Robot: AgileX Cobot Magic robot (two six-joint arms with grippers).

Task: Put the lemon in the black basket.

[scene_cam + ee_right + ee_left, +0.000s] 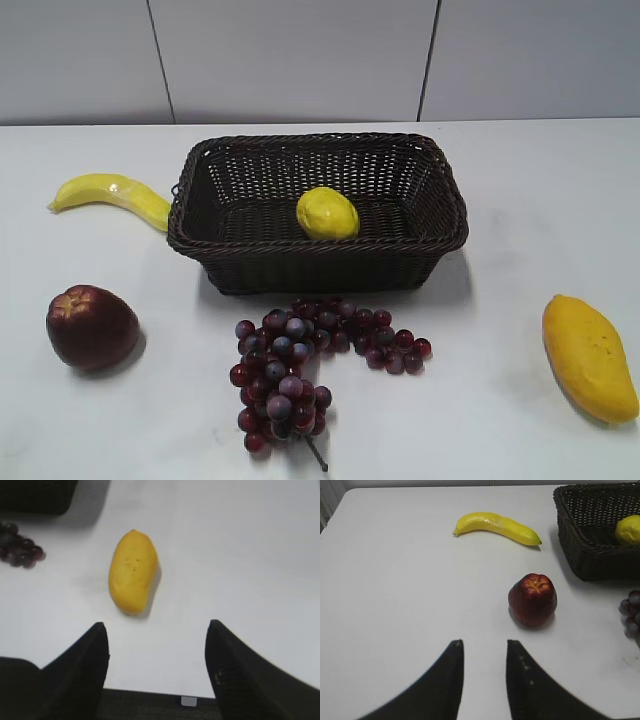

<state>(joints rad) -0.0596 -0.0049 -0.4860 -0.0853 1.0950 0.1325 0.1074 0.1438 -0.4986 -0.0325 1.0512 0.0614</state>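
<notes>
The lemon [327, 213] lies inside the black basket [200, 225], near the middle of its floor. The basket stands at the back centre of the white table. In the left wrist view the lemon [628, 529] shows at the right edge, inside the basket [580, 555]. My left gripper [484, 642] is open and empty above bare table, well in front of the basket's left side. My right gripper [156, 626] is open and empty above the table's front edge, short of the mango. Neither gripper shows in the exterior view.
A banana [112, 194] lies left of the basket, its tip near the rim. A dark red apple [91, 326] sits front left. A grape bunch [300, 365] lies in front of the basket. A mango [588, 356] lies front right, also in the right wrist view [132, 571].
</notes>
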